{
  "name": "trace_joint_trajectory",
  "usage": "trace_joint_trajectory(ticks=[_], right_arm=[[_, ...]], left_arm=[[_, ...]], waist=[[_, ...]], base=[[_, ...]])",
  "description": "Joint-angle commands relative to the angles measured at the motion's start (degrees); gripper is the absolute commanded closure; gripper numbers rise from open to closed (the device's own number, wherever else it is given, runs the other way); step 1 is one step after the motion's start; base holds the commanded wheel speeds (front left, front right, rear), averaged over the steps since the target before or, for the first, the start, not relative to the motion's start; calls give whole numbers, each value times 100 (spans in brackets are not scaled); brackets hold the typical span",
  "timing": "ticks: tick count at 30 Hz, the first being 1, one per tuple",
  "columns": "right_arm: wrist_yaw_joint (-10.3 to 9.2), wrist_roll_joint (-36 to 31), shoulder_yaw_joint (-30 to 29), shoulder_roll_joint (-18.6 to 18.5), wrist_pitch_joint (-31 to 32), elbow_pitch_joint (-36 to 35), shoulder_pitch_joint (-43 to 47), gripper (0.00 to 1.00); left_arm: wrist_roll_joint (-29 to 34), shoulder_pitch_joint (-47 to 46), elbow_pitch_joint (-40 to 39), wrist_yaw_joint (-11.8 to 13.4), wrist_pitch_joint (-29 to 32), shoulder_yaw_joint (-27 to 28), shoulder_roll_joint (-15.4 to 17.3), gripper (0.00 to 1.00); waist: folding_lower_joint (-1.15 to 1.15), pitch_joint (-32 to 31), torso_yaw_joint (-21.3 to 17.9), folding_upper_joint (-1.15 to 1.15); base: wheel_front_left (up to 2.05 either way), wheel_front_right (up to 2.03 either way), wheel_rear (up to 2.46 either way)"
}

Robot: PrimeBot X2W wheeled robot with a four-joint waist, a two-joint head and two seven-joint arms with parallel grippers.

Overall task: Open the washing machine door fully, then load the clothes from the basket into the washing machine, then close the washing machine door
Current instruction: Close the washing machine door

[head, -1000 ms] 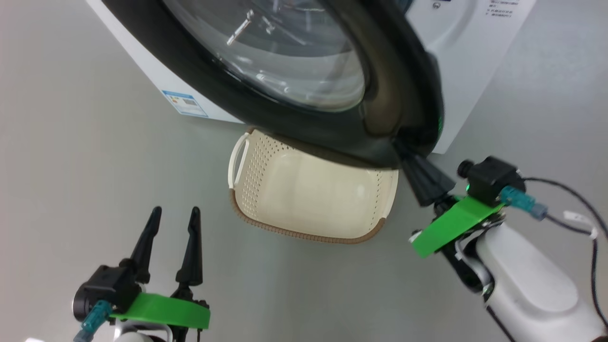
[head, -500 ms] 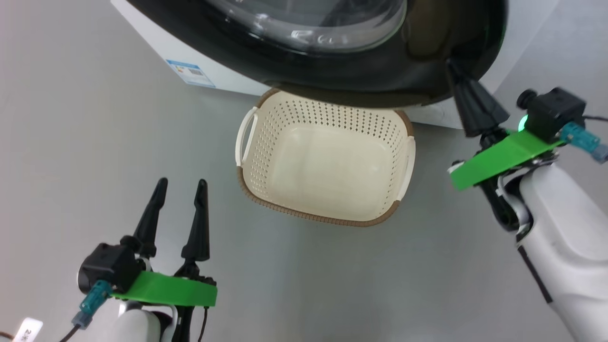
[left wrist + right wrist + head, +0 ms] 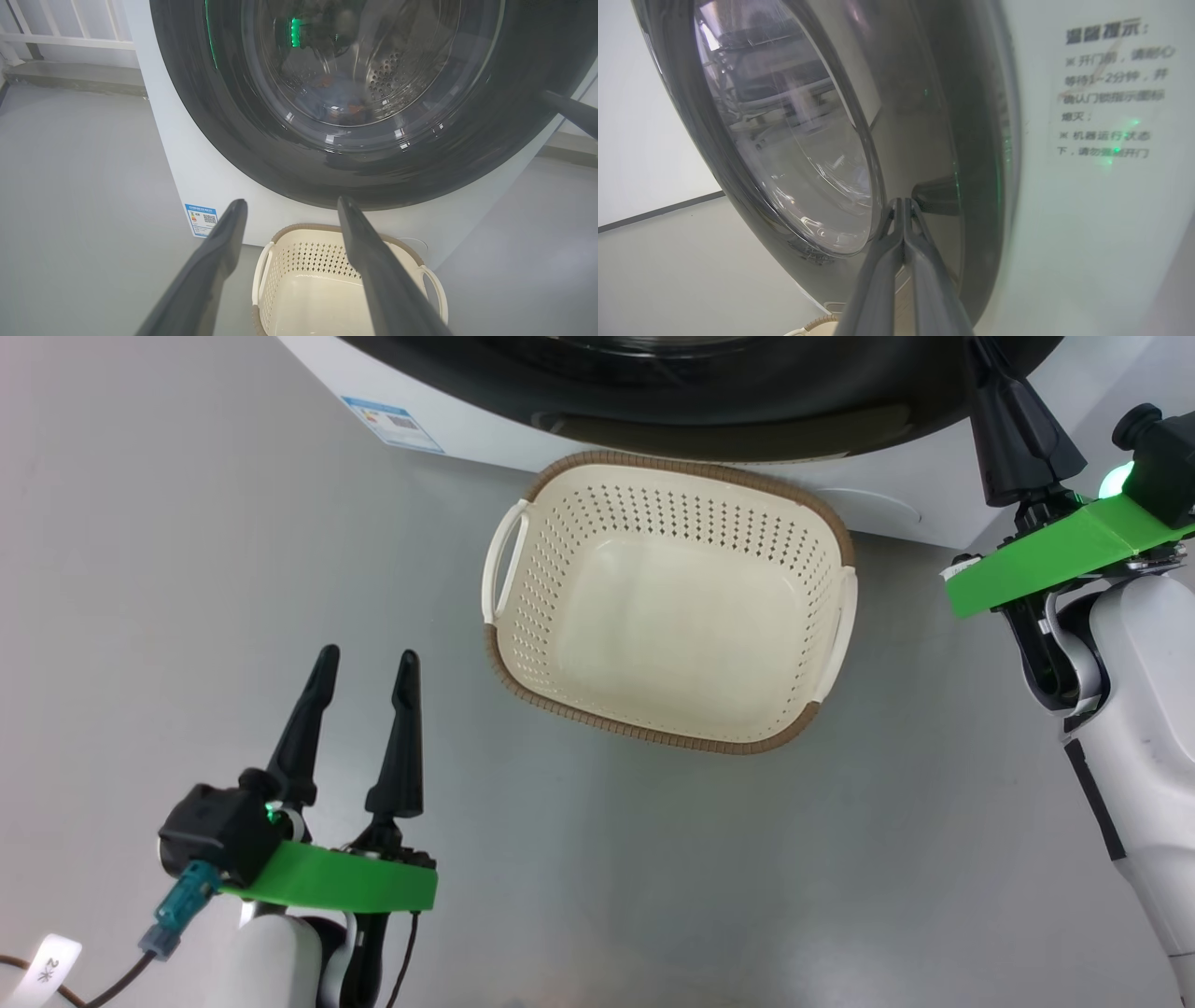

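Black door (image 3: 980, 163) at closed right fingers (image 3: 882, 261) — left fingers (image 3: 303, 728) apart, near empty basket (image 3: 644, 735).

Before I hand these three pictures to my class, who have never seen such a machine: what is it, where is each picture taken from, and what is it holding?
It is a wheeled robot with two arms, each ending in a two-fingered pincer. One picture looks down from its head; the other two look along each wrist's fingers. On the grey floor an empty basket stands before the washing machine. The left pincer is open and holds nothing. The right pincer is shut, its tips at the black rim of the washing machine door, gripping nothing. Through the door's glass, clothes lie in the drum.
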Motion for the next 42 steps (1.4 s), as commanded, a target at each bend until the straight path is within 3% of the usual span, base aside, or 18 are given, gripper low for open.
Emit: trace_joint_trajectory(ticks=[1, 9, 19, 23, 24, 25, 26, 27, 42], right_arm=[[-52, -12, -88, 18, -26, -74, -142, 100], [-52, 3, -12, 130, -26, -155, 36, 100], [-52, 109, 108, 325, -26, -357, 931, 100], [-52, 115, 16, 432, -26, -377, 1347, 47], [-52, 109, -10, 463, -26, -385, 1450, 21], [-52, 109, -10, 463, -26, -385, 1450, 21], [-52, 104, -35, 495, -26, -389, 1554, 6], [-52, 98, -59, 526, -26, -391, 1657, 0], [-52, 71, -393, 769, -26, -415, 2821, 0]], left_arm=[[-60, -103, -156, 3, -37, 163, 89, 0], [-1, -103, -72, 3, -37, 240, 89, 0], [189, 193, 217, 3, -37, 477, 89, 0], [294, 368, 300, 3, -37, 587, 107, 0], [303, 417, 319, 3, -37, 616, 129, 0], [303, 417, 319, 3, -37, 616, 129, 0], [306, 466, 335, 3, -37, 646, 154, 0], [309, 514, 349, 3, -37, 670, 184, 0], [301, 1071, 432, 3, -37, 915, 553, 0]], waist=[[0, 39, 22, 0], [0, -68, -83, 0], [0, -700, -362, 0], [0, -1007, -513, 0], [0, -1084, -557, 0], [0, -1084, -557, 0], [0, -1157, -605, 0], [0, -1231, -652, 0], [0, -1971, -1422, 0]], base=[[0, 0, 0], [0, 0, 0], [0, 0, 0], [0, 0, 0], [0, 0, 0], [0, 0, 0], [0, 0, 0], [0, 0, 0], [0, 0, 0]])
